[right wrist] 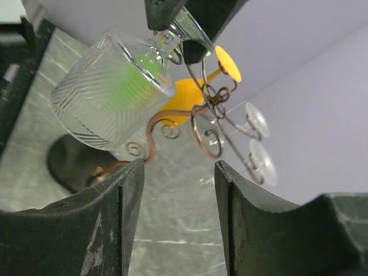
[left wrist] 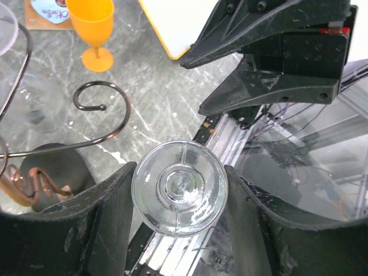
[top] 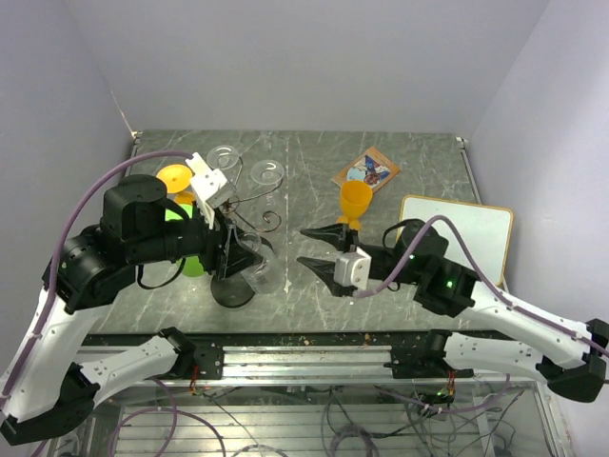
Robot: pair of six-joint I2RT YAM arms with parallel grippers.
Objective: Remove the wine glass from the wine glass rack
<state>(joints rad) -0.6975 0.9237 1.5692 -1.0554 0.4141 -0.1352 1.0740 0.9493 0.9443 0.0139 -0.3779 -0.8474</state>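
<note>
A clear ribbed wine glass (top: 263,273) is held by my left gripper (top: 242,251), which is shut on its round foot (left wrist: 179,188). The glass tilts, bowl down, beside the wine glass rack (top: 253,202), a copper wire stand with scroll arms on a dark base (top: 231,291). In the left wrist view the foot sits apart from the nearest scroll arm (left wrist: 107,110). In the right wrist view the glass (right wrist: 112,86) hangs in front of the rack (right wrist: 202,118). My right gripper (top: 316,248) is open and empty, just right of the glass, and has the glass and the rack in its own view (right wrist: 178,172).
Two clear glasses (top: 225,157), an orange glass (top: 174,178) and a green one (top: 193,264) hang on the rack. An orange goblet (top: 355,202) stands on the table behind the right gripper. A card (top: 366,169) lies at the back and a white board (top: 459,236) at the right.
</note>
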